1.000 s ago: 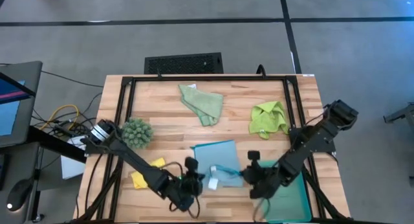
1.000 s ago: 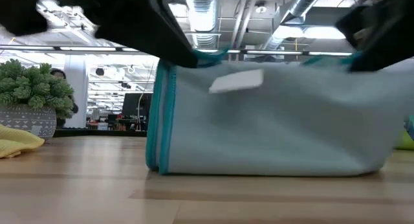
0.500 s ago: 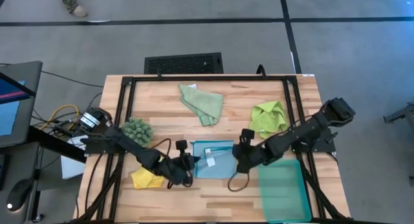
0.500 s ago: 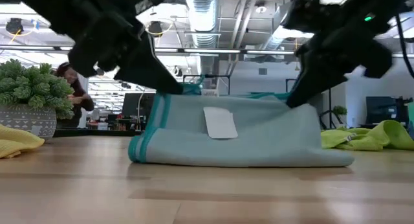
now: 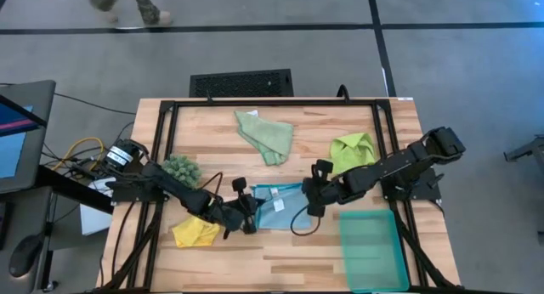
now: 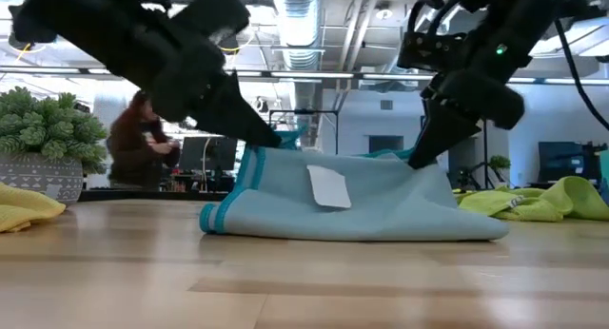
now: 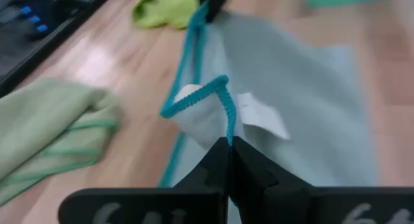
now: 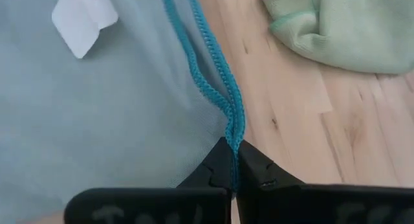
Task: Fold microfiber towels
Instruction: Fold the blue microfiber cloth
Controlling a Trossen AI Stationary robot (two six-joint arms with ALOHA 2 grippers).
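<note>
On the bench (image 5: 212, 132), the blue towel (image 5: 280, 211) lies mid-front, between both arms; the sage towel (image 5: 266, 136), lime towel (image 5: 351, 154) and yellow towel (image 5: 194, 234) sit apart, unfolded. A second ago the blue towel hung tall between the arms near the front edge; now it has been carried back and lowered, its near half draped over itself. The left gripper (image 7: 228, 146) and right gripper (image 8: 230, 149) are still clenched on its teal-edged corners. Judged, the first fold is nearly laid, and the release comes next.
</note>
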